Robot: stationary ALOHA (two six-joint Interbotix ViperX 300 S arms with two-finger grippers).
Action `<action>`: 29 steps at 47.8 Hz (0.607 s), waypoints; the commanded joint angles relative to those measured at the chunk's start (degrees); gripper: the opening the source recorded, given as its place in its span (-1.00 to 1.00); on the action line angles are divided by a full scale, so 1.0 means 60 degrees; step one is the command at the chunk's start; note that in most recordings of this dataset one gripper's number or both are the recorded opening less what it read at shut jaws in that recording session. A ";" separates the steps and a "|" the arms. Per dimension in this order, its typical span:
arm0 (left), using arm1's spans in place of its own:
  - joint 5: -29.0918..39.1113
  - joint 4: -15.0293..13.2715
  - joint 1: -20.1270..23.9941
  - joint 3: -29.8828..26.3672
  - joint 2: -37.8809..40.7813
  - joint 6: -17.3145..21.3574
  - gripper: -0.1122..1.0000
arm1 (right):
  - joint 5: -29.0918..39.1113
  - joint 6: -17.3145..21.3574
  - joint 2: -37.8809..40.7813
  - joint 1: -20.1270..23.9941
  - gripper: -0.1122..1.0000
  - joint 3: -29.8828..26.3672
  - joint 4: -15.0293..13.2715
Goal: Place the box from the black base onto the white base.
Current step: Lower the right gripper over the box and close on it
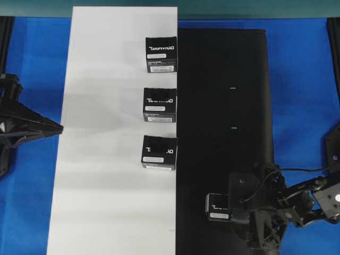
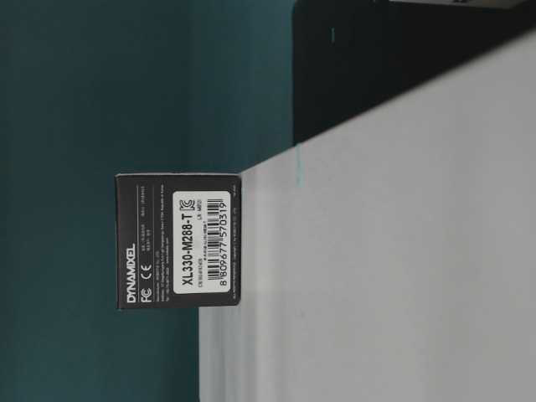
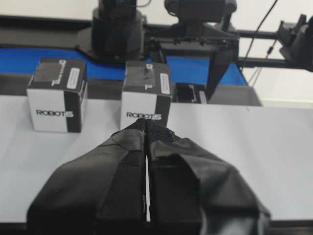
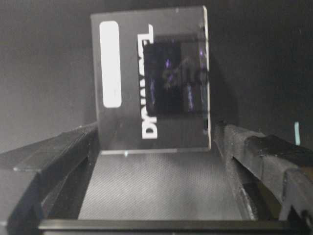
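Right gripper straddles box; overhead hides gap.

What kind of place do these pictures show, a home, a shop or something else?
Most likely a robotics lab bench. A blue table carries a white base and a black base laid side by side, with identical DYNAMIXEL boxes in a row and two robot arms at the edges.
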 commanded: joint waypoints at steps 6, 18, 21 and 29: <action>-0.0029 0.0015 0.0000 -0.0176 0.0044 -0.0176 -0.84 | -0.0615 0.0015 0.0571 -0.0264 1.00 -0.0249 -0.0249; 0.0146 0.0015 0.0000 -0.0190 -0.0015 -0.0396 -0.84 | -0.0908 0.0029 0.0820 -0.0366 1.00 -0.0293 -0.0278; 0.0176 0.0015 0.0000 -0.0190 -0.0029 -0.0396 -0.84 | -0.0908 0.0029 0.0820 -0.0352 1.00 -0.0293 -0.0264; 0.0176 0.0015 0.0000 -0.0190 -0.0073 -0.0396 -0.84 | -0.0923 0.0234 0.0776 -0.0352 1.00 -0.0264 -0.0220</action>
